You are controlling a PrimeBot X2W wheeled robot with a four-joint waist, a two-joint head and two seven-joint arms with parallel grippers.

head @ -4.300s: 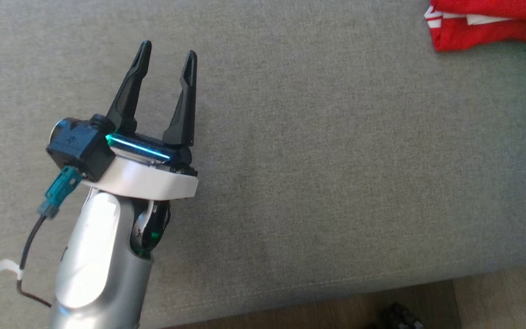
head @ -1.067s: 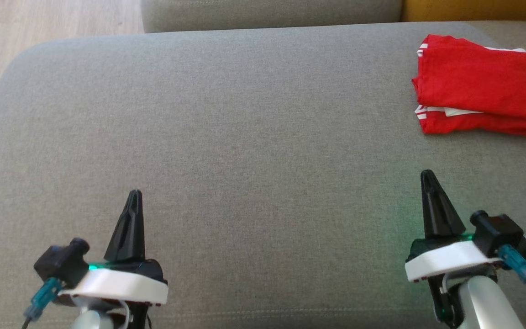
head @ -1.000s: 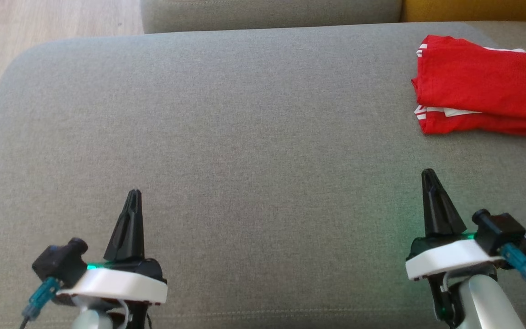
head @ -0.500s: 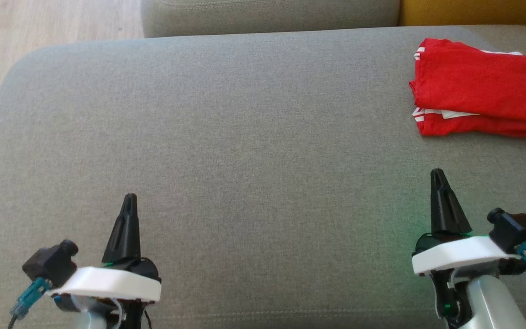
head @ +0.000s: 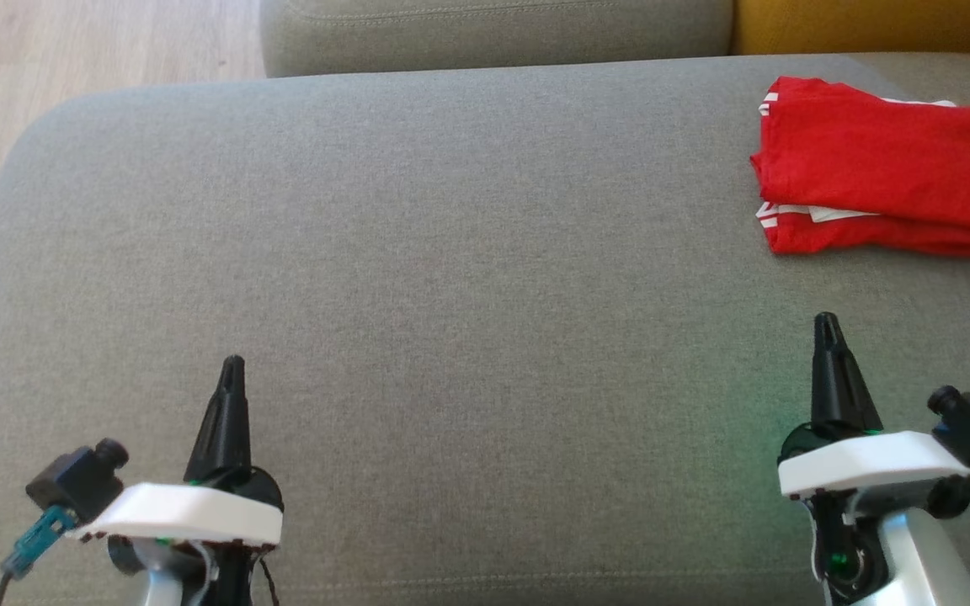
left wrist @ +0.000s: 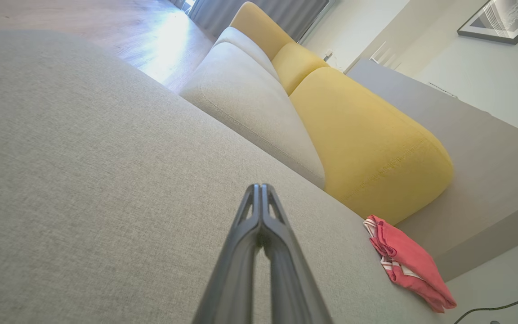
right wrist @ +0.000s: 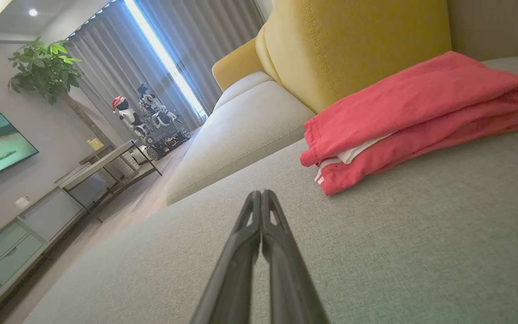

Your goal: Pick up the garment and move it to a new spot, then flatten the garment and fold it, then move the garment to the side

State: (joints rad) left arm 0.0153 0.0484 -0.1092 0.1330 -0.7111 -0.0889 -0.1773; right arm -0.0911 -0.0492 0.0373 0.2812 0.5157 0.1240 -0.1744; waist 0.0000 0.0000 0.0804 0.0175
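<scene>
Garment (head: 881,172), folded, looks soft and light, lies ahead-right of the closed, empty right gripper (head: 827,323); probably pinch all layers at its near edge; left gripper (head: 232,364) closed too.

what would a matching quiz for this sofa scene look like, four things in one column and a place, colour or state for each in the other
Column one
1. garment
2. left gripper
3. back cushion
4. seat cushion

Column two
a. yellow
b. red, folded, lying at the far right of the seat
c. grey, with the garment resting on it
d. fingers shut, nothing held, at the near left

Pairs: 1-b, 2-d, 3-a, 4-c
</scene>
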